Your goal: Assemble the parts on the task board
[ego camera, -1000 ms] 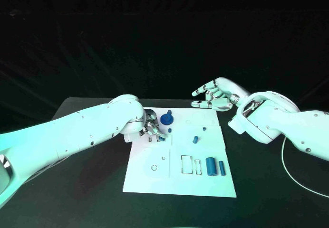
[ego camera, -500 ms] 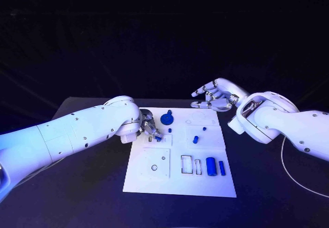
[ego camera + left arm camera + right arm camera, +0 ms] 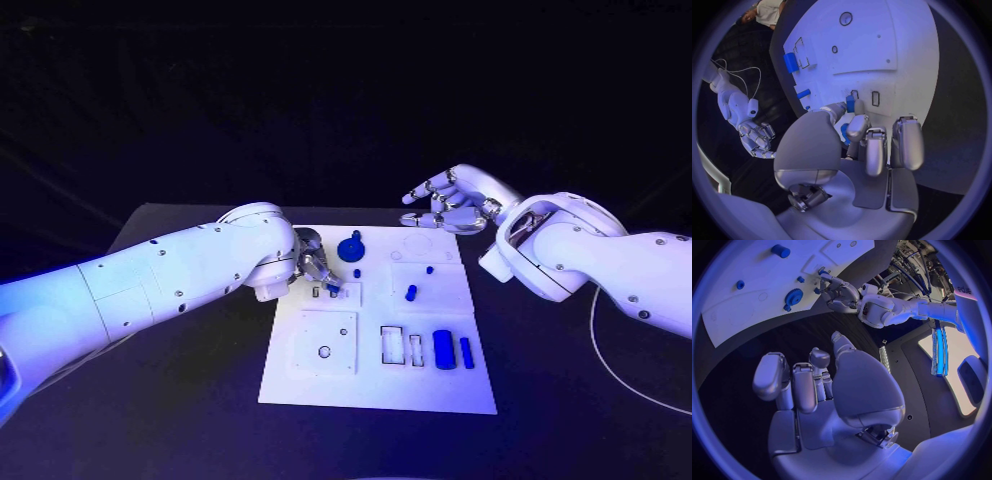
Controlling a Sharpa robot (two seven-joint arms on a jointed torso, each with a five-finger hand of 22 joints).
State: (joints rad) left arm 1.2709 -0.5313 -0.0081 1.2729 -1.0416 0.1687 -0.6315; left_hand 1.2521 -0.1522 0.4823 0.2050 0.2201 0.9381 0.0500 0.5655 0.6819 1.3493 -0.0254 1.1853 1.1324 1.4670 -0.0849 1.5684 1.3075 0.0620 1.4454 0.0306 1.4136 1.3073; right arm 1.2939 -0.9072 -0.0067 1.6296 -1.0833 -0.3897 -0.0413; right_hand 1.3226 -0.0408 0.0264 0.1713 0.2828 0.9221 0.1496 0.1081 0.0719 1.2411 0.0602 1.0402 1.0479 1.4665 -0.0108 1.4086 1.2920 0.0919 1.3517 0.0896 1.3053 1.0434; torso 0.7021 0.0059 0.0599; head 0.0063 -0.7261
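Pinching a small blue part (image 3: 333, 288) at the far left corner of the white task board (image 3: 378, 385), the left hand (image 3: 315, 266) works low over the board in the head view, while the right hand (image 3: 453, 205) hangs above the board's far right edge with fingers spread and nothing in them. A blue gear-like part (image 3: 353, 248) stands just beside the left hand on the board, and two blue cylinders (image 3: 451, 350) lie toward the board's near right. From the left wrist, the blue peg (image 3: 850, 103) sits clamped between thumb and a finger (image 3: 857, 128), its tip just over two small slots (image 3: 865, 96) in the board; whether it has entered one cannot be told. The risk, judged from this, is a tilted peg jamming at the slot's edge or slipping from so light a pinch. From the right wrist, the open right hand (image 3: 811, 375) hovers well apart from the board (image 3: 729, 315); it does not steady the plate, so a hard push could shift it.
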